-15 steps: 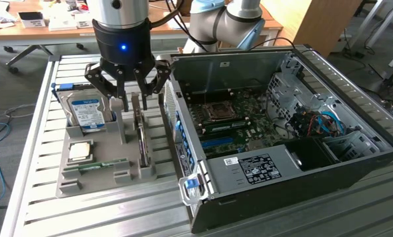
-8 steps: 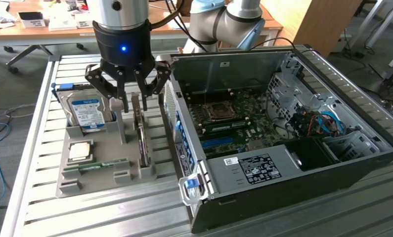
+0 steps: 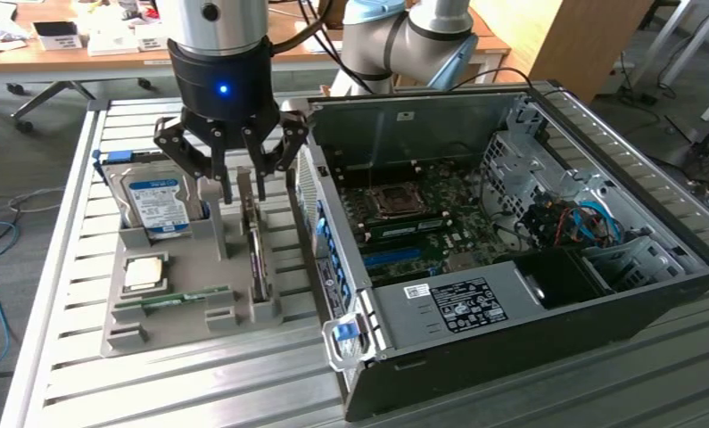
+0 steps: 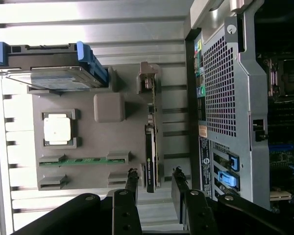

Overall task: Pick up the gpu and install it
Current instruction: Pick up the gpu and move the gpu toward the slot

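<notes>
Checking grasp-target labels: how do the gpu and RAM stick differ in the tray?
The gpu is taller, with a black cooler; the RAM stick is a thin low strip. The gpu runs alongside the computer case; the RAM stick runs crosswise. Both are green boards in the gray tray.

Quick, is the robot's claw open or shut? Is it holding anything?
Gripper: jaws open, holding nothing, one on each side of the gpu standing on edge in the tray.
</notes>
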Controlling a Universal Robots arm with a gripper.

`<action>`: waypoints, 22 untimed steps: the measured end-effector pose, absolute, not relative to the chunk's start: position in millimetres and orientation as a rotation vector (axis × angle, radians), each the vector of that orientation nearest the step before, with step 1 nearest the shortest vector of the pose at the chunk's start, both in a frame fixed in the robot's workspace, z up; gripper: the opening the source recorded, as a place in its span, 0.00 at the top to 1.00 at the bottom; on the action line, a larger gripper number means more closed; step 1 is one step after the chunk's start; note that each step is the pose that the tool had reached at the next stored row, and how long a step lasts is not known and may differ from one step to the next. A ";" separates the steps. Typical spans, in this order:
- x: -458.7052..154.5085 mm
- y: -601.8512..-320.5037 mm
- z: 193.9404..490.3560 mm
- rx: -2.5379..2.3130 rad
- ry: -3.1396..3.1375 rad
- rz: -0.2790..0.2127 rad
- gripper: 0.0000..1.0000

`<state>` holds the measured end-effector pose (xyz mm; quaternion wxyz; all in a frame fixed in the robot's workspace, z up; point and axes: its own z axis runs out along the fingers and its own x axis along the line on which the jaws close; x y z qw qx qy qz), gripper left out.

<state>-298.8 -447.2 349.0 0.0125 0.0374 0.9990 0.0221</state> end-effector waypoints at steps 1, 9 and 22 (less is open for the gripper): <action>-298.8 -447.2 348.9 0.117 3.114 0.069 0.58; -298.8 -447.2 348.2 0.117 3.113 0.069 0.58; -298.8 -447.2 345.5 0.117 3.114 0.069 0.58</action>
